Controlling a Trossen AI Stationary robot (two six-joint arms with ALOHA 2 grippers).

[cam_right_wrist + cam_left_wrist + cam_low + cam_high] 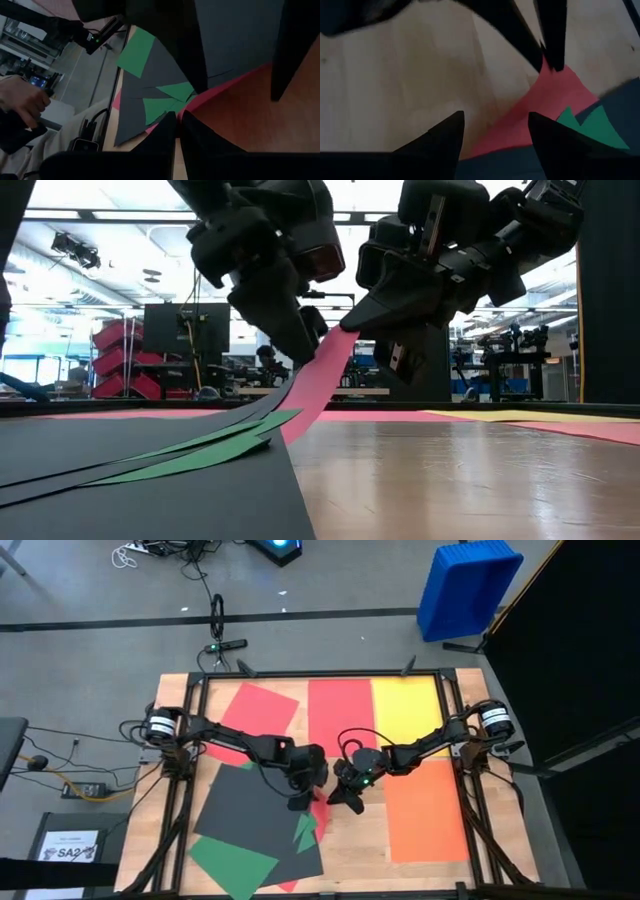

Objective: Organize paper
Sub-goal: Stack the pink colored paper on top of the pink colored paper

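The right tool (352, 796) is pinching the corner of a red sheet (318, 380) with its fingers fully closed, lifting that corner off the desk (350, 840) while the rest of the sheet is trailing down under the dark grey sheet (255, 815) and the green pieces (305, 830) beside it. The left tool (303, 795) is standing just next to it, fingers spread apart and holding nothing — the red corner is showing between them in its own wrist view. The other paper is lying farther off: a red sheet (340, 712) and a yellow one (408, 715) beyond the two tools, an orange one (425, 810) on the right tool's outer side, another red one (258, 720) behind the left arm.

What is worrying me from here: the red sheet is being held only by a small corner, so a hard pull could tear it or let it slip free. It is also pinned beneath the grey and green sheets — dragging it out is likely to pull those along and scatter the pile. And the two tools are sitting so close that any sideways move risks them knocking together or creasing the paper.
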